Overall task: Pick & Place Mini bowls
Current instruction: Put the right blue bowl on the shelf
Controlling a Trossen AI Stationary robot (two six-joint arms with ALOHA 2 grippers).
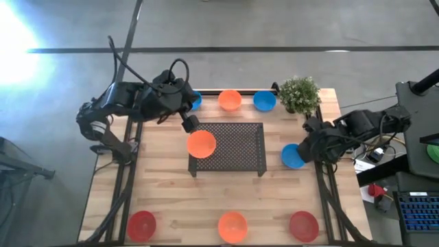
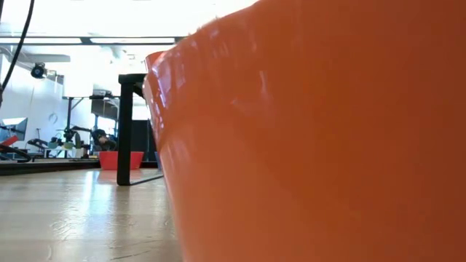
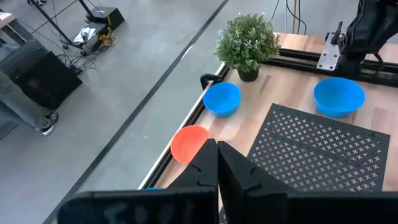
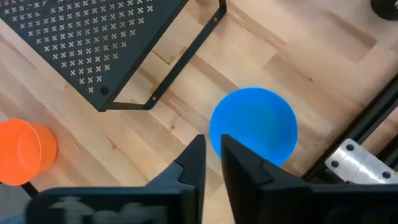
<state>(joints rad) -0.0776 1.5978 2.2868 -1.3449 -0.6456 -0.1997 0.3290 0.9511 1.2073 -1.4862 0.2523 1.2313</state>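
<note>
Mini bowls around dark mesh rack

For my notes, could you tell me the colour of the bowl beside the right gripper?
Blue bowl; right wrist view shows it best.

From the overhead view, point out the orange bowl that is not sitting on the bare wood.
The orange bowl at the mesh rack's left edge, beside the left gripper. The other two orange bowls sit on the table.

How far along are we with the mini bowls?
Nothing rests on the mesh rack alone yet. In hand: the left gripper holds an orange bowl over its left edge. The right gripper is at a blue bowl. Left: six around the table edges.
</note>
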